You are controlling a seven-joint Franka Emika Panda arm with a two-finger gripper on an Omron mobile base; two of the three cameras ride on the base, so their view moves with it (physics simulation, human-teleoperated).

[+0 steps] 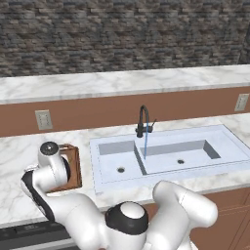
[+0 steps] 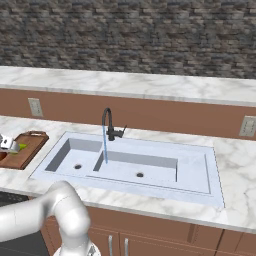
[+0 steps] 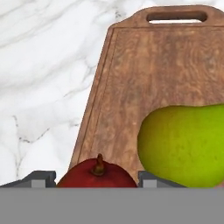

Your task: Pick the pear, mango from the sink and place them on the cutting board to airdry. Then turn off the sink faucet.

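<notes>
Your arm's swung far left, hand pointing down over the cutting board [image 3: 162, 65]; gripper [image 3: 96, 179] straddles the mango [image 3: 96, 176], can't tell if it's clamped; pear [image 3: 183, 144] lies just right of it.

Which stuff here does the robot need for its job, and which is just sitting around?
Needed:
pear
mango
cutting board
sink
sink faucet, water running

Just there:
wall outlets
marble counter
brick wall
</notes>
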